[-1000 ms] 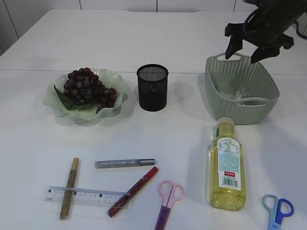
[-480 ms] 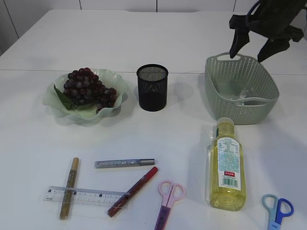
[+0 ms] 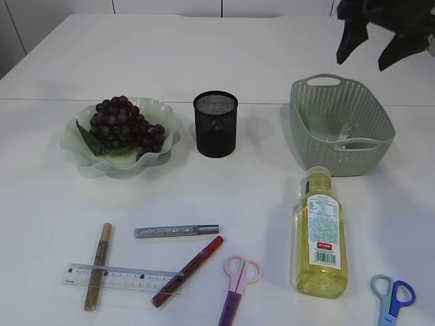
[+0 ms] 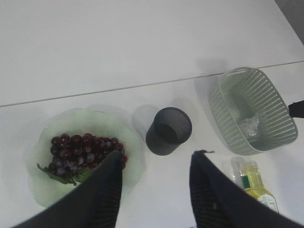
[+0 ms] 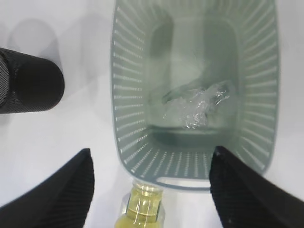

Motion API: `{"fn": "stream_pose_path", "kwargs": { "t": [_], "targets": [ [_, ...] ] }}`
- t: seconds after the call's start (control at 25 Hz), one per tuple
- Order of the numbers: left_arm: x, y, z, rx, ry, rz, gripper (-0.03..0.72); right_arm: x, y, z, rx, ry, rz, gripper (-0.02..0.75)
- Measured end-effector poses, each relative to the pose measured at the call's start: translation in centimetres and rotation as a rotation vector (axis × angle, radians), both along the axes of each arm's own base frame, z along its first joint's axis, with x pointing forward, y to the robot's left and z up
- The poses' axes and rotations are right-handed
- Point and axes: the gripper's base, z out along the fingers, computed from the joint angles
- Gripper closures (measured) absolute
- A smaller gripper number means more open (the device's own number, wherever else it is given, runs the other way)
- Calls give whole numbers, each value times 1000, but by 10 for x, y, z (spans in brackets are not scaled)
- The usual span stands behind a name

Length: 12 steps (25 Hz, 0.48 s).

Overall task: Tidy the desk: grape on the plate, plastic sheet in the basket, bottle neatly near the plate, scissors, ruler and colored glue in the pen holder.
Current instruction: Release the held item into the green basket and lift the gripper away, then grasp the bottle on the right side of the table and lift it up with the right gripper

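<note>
I see the right end effector (image 3: 372,53) has risen higher above the basket (image 3: 342,129), fingers wide apart, empty; the plastic sheet (image 5: 197,105) lies inside. The left end effector (image 4: 154,190) stands half open, empty.

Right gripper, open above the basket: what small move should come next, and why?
Probably bring the right gripper down toward the bottle. The plastic sheet is in the basket, the grapes are on the plate, and the bottle lies flat nearest this arm.
</note>
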Motion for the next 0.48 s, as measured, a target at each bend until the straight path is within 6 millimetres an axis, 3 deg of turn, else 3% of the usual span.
{"fn": "stream_pose_path", "kwargs": {
  "t": [0.2, 0.48],
  "targets": [
    [0, 0, 0, 0, 0, 0, 344, -35, -4, 27, -5, -20, -49, 153],
    [0, -1, 0, -8, 3, -6, 344, -96, -7, 29, 17, 52, -104, 153]
  ]
}}
